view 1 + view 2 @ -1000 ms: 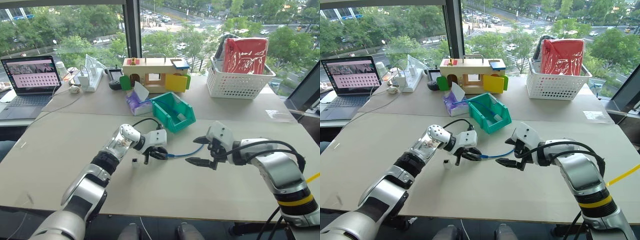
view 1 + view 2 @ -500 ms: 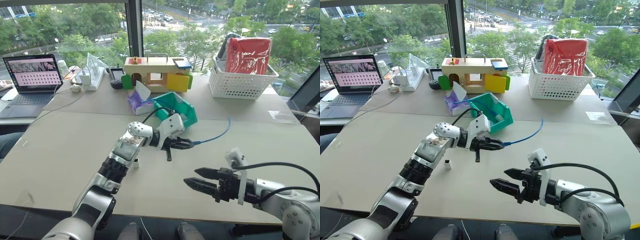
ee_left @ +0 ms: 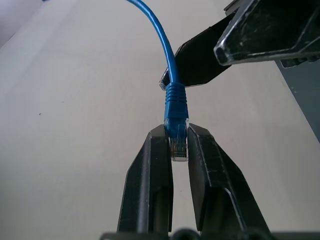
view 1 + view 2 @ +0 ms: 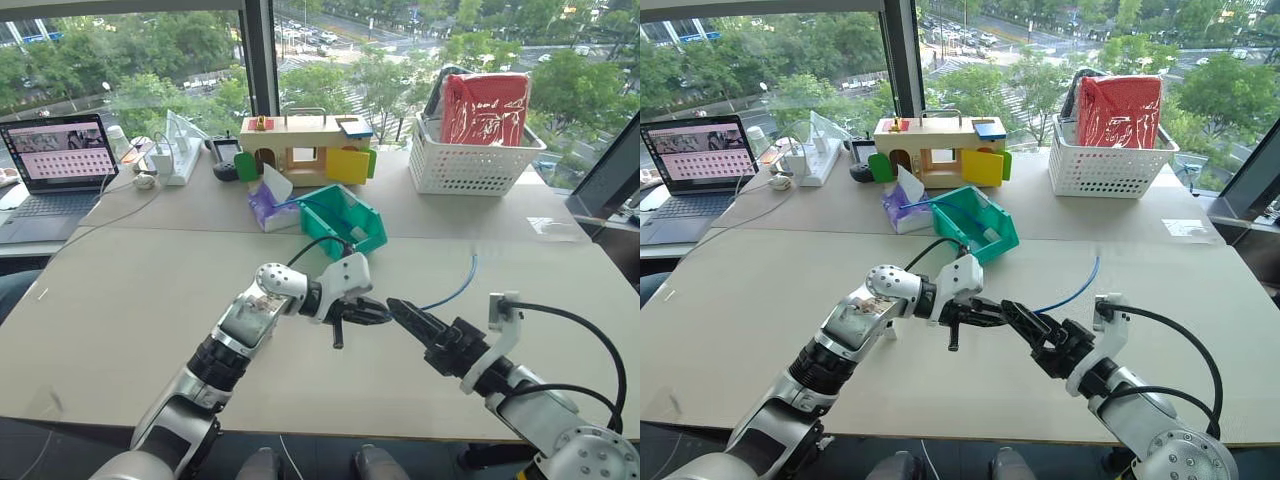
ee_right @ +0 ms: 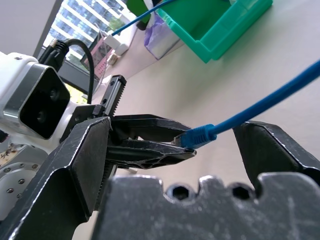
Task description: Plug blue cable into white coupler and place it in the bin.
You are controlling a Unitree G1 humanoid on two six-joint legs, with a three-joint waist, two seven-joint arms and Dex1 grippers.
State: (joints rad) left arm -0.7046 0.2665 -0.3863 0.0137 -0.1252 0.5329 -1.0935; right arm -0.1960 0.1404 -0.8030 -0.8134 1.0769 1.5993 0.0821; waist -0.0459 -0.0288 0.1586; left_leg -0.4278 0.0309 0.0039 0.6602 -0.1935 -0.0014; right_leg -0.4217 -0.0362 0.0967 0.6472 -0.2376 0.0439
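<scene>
The left gripper (image 3: 179, 145) is pinching the plug of the blue cable (image 4: 455, 290) tight, up in the air in front of the green bin (image 4: 345, 222). The right gripper (image 5: 175, 145) is wide open around the cable, holding nothing. If it is closing crooked, the plug might twist or slip out.

blue cable (image 4: 455, 290) in left fingers (image 4: 372, 315)

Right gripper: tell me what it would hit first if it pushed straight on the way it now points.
Probably the blue cable just behind its plug, then the left gripper shut on that plug. The right gripper is open, its fingers either side of the cable; depth is hard to judge.
</scene>
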